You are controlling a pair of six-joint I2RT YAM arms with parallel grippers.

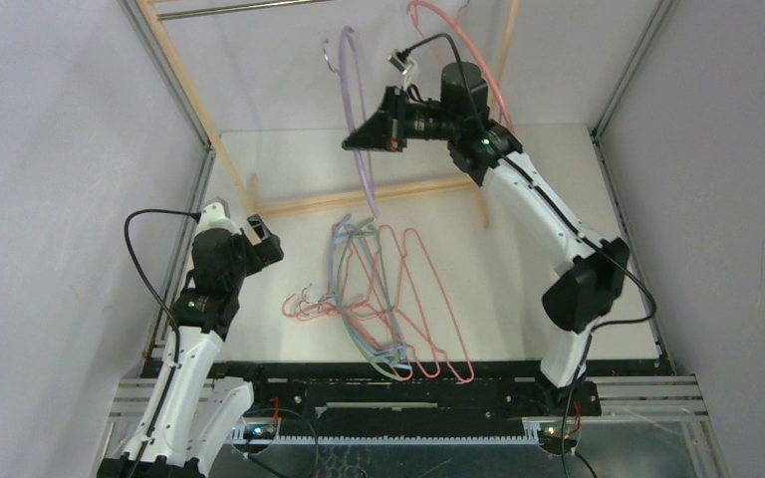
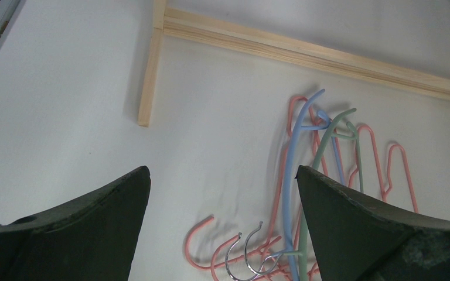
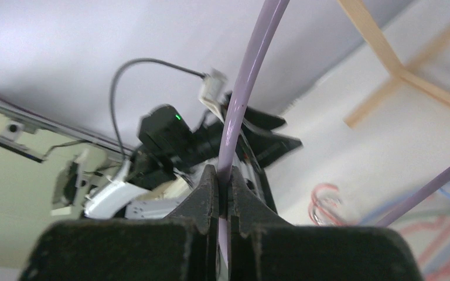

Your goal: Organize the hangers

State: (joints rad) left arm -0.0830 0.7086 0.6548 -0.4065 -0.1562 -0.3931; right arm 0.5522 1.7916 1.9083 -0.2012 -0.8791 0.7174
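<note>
My right gripper (image 1: 357,132) is raised high near the rack's rail and shut on a lavender hanger (image 1: 355,110), which hangs from the jaws with its hook up. The hanger's wire (image 3: 243,93) runs between the closed fingers in the right wrist view. A salmon-pink hanger (image 1: 468,55) hangs on the rack's rail at the back right. A pile of pink, blue and green hangers (image 1: 383,299) lies on the table. My left gripper (image 1: 264,239) is open and empty at the left, above the pile's hooks (image 2: 252,254).
The wooden rack frame (image 1: 369,195) stands at the back, its base bar crossing the table and its left post (image 1: 184,80) slanting up. Its metal rail (image 1: 244,8) runs along the top. Grey walls close in on both sides.
</note>
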